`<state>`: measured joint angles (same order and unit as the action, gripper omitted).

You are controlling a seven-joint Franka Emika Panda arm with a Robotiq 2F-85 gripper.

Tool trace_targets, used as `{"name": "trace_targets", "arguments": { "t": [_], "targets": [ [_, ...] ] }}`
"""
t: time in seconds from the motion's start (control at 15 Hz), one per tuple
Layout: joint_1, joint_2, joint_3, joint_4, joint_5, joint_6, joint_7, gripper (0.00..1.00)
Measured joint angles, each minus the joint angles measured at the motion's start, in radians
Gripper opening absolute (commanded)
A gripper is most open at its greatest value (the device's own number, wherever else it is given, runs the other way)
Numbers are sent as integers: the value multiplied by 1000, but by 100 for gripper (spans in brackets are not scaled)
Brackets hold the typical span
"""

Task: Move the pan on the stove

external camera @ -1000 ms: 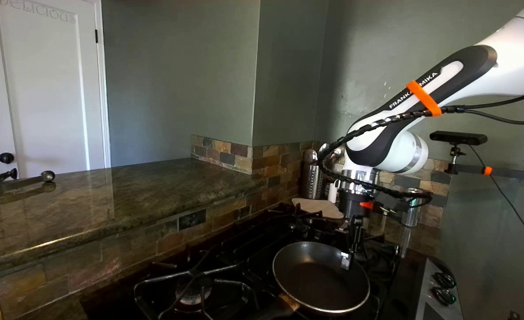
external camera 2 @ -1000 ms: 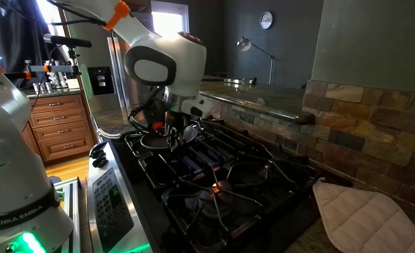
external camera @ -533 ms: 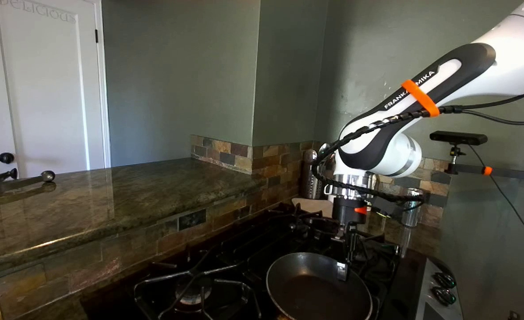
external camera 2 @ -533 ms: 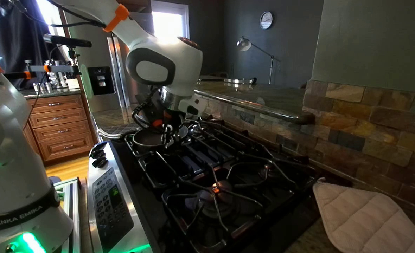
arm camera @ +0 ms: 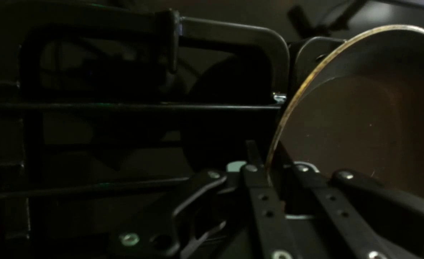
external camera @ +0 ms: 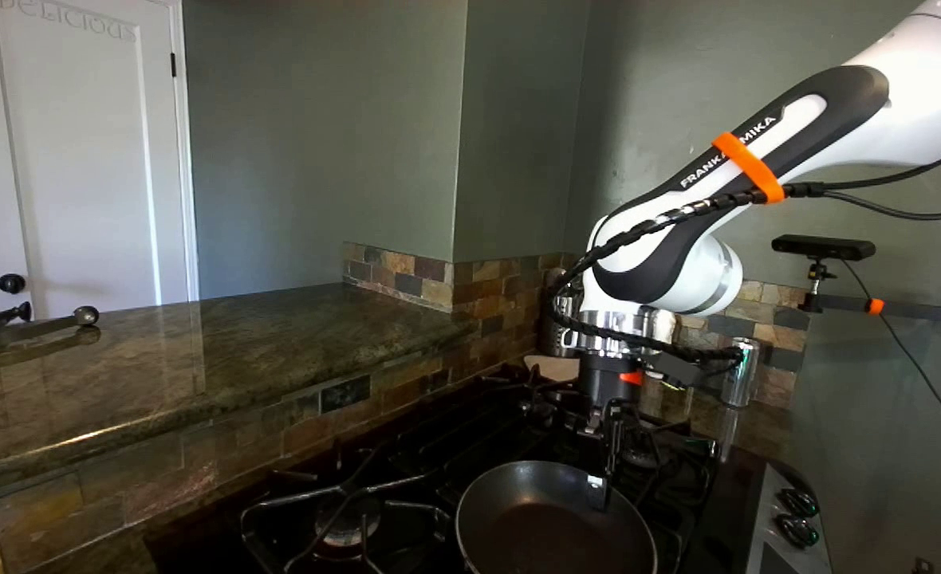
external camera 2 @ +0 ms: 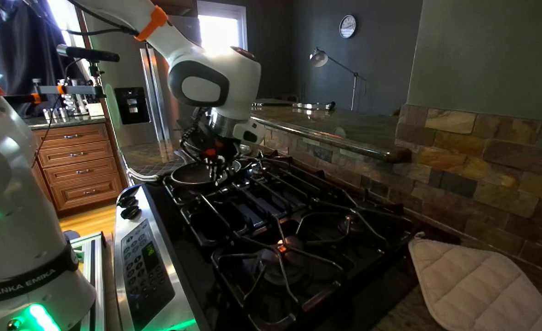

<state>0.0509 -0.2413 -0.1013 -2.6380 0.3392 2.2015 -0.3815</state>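
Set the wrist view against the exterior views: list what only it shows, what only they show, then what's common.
Only the wrist view shows clearly the rim of the pan running between the two fingers of the gripper, one inside the pan and one outside.

Only the exterior views show the white robot arm and the raised stone counter, both in each; the wall clock appears in an exterior view.

All share the pan, the gripper and at least part of the black stove.
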Motion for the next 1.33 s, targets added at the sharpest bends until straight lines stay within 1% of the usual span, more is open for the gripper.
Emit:
{"name": "trace_targets", "arguments": {
  "t": [0.53,1.33],
  "targets": [
    [30,50,36,39,0,-8,-9,4],
    [33,84,72,74,0,-53,-53,4]
  ]
}}
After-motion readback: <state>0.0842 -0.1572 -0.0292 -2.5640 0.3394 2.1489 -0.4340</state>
